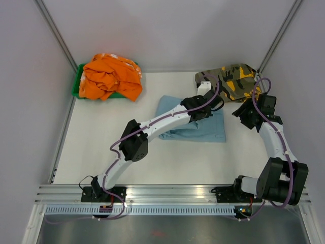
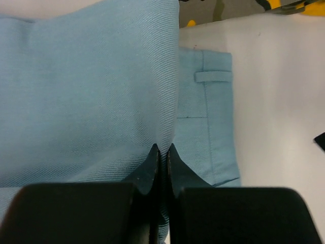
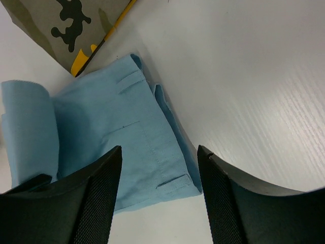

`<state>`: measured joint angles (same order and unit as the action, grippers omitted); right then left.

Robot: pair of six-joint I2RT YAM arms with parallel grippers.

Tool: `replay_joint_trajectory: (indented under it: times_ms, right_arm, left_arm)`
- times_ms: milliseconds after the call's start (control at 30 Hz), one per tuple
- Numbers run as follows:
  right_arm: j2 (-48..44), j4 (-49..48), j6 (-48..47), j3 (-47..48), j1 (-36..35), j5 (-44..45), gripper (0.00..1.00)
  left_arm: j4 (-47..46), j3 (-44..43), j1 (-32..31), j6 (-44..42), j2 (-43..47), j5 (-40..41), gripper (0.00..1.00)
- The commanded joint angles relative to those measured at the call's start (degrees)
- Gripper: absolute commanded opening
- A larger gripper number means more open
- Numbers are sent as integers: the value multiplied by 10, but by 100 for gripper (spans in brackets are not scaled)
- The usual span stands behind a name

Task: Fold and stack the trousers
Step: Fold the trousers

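The light blue trousers (image 1: 193, 127) lie folded in the middle of the table. My left gripper (image 1: 210, 108) reaches over their far right part. In the left wrist view it (image 2: 163, 150) is shut, pinching a raised fold of the trousers (image 2: 91, 91), and the waistband with a belt loop (image 2: 213, 76) lies flat to the right. My right gripper (image 1: 237, 113) hovers just right of the trousers. In the right wrist view it (image 3: 159, 152) is open above the waistband corner of the trousers (image 3: 127, 137), with nothing held between its fingers (image 3: 101, 188).
A camouflage garment (image 1: 231, 81) lies at the back right, close behind the trousers, also seen as camouflage cloth (image 3: 66, 25). An orange garment (image 1: 111, 76) fills a green bin (image 1: 77, 89) at the back left. Grey walls enclose the table.
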<state>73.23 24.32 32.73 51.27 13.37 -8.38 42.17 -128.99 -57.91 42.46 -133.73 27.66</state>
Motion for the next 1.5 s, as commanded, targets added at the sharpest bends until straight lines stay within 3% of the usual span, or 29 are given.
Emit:
replay_joint_trajectory:
  times_ms: [0,133,200,233,300,333,367,500,600,667,700,800,900,1100,1233,1300,1400,1467]
  right_arm:
    - [-2,-22,15,-3,3,-27,68]
    - [-9,-16,13,8,3,-37,68]
    - [-12,-6,5,16,4,-32,68]
    - [-13,-5,2,19,4,-32,68]
    - [-16,-4,0,21,4,-34,68]
    - [-16,-4,1,21,5,-35,68]
    - [-17,-5,1,24,6,-37,69]
    - [-20,4,-1,41,9,-37,69]
    - [-18,-31,-6,38,8,-93,74]
    - [6,-49,-3,28,-4,-175,75]
    - [12,-61,-3,24,-13,-188,75]
    - [26,-75,-11,9,-73,-148,76]
    - [41,-111,14,-14,-112,-133,76]
    - [106,-127,25,-38,-149,-103,72]
    - [147,-128,24,-32,-178,-84,70]
    - [164,-139,28,-31,-190,-81,68]
    - [179,-158,36,-27,-196,-88,58]
    - [182,-154,37,-21,-197,-86,37]
  left_arm:
    - [-116,-7,-15,76,-27,-44,2]
    - [-168,-6,-32,65,-53,-59,4]
    - [-163,-4,-33,67,-51,-70,18]
    - [-163,3,-33,61,-47,-73,35]
    - [-178,14,-33,46,-19,-82,58]
    - [-184,19,-33,27,-7,-87,94]
    - [-191,19,-32,17,17,-96,100]
    - [-151,20,-28,-15,95,-107,100]
    - [-105,54,-10,-19,183,-91,100]
    - [-100,148,30,-2,239,-99,99]
    - [-123,240,68,9,300,-110,99]
    - [-180,391,132,11,389,-160,97]
    - [-249,589,251,4,478,-249,92]
    - [-277,726,328,-18,590,-270,91]
    - [-278,754,339,-19,617,-288,91]
    - [-283,763,340,-18,623,-290,91]
    - [-288,772,340,-16,625,-296,91]
    - [-291,776,340,-15,623,-298,91]
